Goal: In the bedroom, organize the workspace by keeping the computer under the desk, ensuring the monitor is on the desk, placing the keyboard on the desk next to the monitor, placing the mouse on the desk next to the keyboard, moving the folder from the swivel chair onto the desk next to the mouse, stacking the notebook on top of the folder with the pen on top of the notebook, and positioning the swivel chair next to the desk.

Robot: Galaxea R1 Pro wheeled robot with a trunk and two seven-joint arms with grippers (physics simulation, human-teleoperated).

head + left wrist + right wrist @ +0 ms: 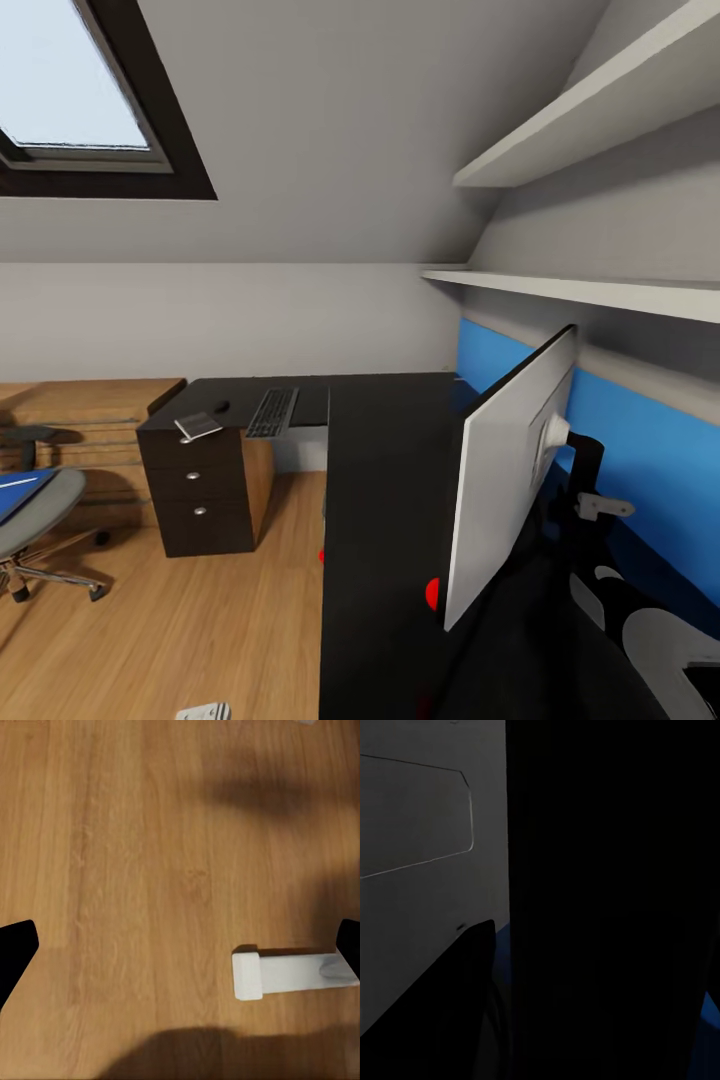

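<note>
A black L-shaped desk [390,450] runs along the blue wall. The monitor [510,480] stands on it at the near right, its white back towards me. At the desk's far end lie the keyboard [272,412], the dark mouse [221,407] to its left, and a grey notebook [198,426] over the drawers. The grey swivel chair [35,510] stands at far left with the blue folder [18,490] on its seat. My left gripper [180,952] hangs open over the wood floor. The right wrist view is dark, with a pale panel [427,855] close by. Computer and pen are hidden.
A white oblong object [289,973] lies on the floor under the left gripper. A black drawer unit [205,495] carries the desk's far end. Two white shelves [600,290] jut out above the desk. A low wooden chest of drawers stands at the left under a skylight.
</note>
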